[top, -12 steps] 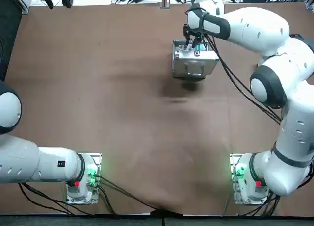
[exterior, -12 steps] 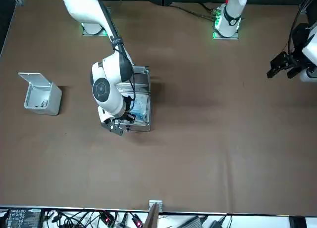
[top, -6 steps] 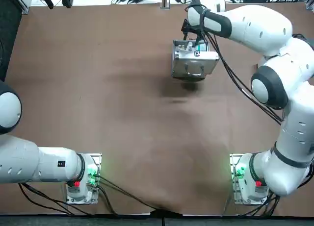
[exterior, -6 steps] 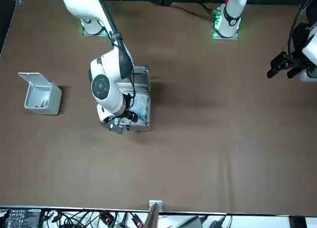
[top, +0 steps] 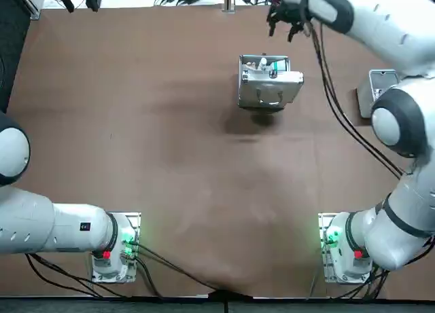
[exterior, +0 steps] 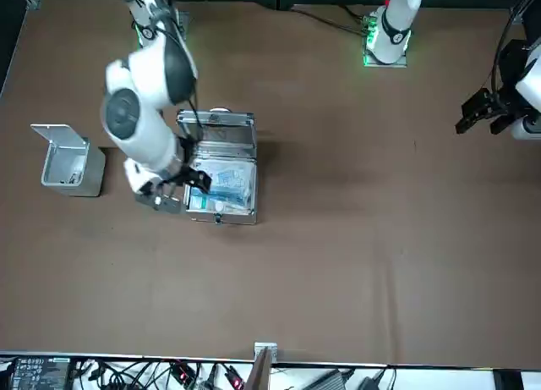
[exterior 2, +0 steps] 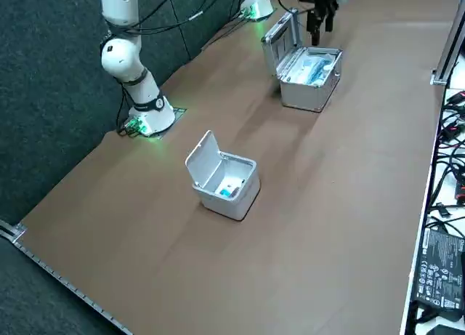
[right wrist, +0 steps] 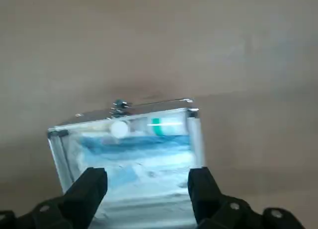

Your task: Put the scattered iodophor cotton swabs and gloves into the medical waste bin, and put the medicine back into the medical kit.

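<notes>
The silver medical kit (top: pixel 269 83) stands open on the brown table, lid upright, with blue-and-white medicine packs and a white cap inside (right wrist: pixel 130 142). My right gripper (top: pixel 285 20) hangs high above the table, just past the kit's far side, open with nothing between its fingers (right wrist: pixel 91 185). From across the table the gripper (exterior: pixel 173 192) shows beside the kit (exterior: pixel 221 185). The white waste bin (exterior 2: pixel 224 179) stands open toward my right, with something blue and white inside it. No loose swabs or gloves show on the table.
My right arm partly covers the waste bin (top: pixel 372 90) from overhead. The bin (exterior: pixel 71 163) sits well apart from the kit (exterior 2: pixel 309 72). Cables and equipment lie beyond the table's far edge.
My right gripper has lifted out of the kit and moved up and away from it, toward the table's far edge. It came out empty. The kit has not moved.
</notes>
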Robot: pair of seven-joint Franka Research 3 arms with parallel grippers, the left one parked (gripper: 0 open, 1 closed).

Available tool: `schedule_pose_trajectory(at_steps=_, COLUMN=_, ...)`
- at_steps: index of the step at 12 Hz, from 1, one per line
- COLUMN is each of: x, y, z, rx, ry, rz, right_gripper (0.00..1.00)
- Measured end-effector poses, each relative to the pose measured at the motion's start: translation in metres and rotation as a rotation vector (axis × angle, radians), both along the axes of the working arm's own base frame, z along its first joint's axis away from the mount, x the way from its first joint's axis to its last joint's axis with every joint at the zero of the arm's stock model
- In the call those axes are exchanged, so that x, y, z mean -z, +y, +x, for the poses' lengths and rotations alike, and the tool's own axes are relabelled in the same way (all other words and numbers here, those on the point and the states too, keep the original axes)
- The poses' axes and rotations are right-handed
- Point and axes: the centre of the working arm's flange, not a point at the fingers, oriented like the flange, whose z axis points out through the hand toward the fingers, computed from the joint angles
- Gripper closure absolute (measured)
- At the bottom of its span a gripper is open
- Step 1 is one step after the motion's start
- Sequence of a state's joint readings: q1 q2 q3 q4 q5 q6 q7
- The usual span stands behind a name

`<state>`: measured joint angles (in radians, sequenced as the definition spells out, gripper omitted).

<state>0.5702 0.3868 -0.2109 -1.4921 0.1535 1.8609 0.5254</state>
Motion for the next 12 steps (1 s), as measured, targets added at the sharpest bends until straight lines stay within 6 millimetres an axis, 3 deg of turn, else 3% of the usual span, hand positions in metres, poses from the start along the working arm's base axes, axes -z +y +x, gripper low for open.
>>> schedule_pose_trajectory(at_steps=3, x=-0.052, y=-0.065, z=0.001, rx=-0.112, ry=-0.023, rz=-0.024, right_gripper=0.0)
schedule_pose_trajectory(at_steps=6, x=-0.09, y=-0.127, z=-0.004, rx=-0.195, ry=-0.031, rz=-0.027, right_gripper=0.0)
schedule_pose_trajectory(at_steps=9, x=-0.121, y=-0.173, z=-0.015, rx=-0.218, ry=-0.036, rz=-0.026, right_gripper=0.0)
schedule_pose_trajectory(at_steps=12, x=-0.143, y=-0.206, z=-0.028, rx=-0.19, ry=-0.032, rz=-0.047, right_gripper=0.0)
